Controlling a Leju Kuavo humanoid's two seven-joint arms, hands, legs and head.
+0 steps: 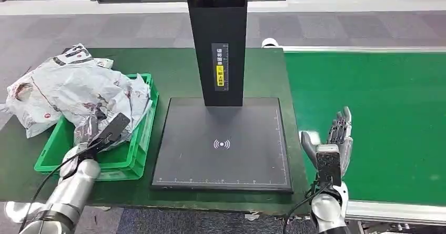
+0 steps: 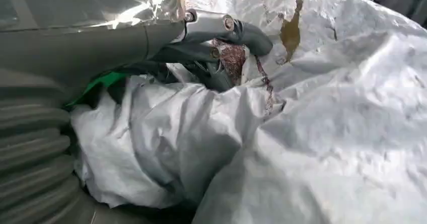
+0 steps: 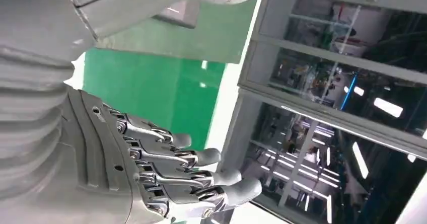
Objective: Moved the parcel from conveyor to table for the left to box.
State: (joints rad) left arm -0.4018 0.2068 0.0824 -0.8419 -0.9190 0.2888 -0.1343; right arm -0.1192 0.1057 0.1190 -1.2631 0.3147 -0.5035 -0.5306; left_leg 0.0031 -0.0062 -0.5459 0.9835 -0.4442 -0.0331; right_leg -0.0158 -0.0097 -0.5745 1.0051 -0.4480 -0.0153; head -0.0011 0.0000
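Crinkled white plastic, soft and likely light: parcel (image 1: 73, 89) slumping over the far-left corner of the green crate (image 1: 138, 158) at the table's (image 1: 173, 71) left edge, spilling past its rim. Probably slippery (better bunching a fold than pinching flat film). Left hand (image 2: 221, 53) gripping a crease. Right hand (image 1: 336, 136) hovering released, fingers straight, over the conveyor's (image 1: 389, 118) near-left edge.

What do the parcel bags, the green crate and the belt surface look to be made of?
Parcel bags: thin grey-white plastic film, judging by the sharp creases and slight sheen. Green crate: rigid moulded plastic, probably, with slotted walls and a glossy rim. Conveyor belt: matte green, flat and even; looks like rubber or PVC, can't tell which.
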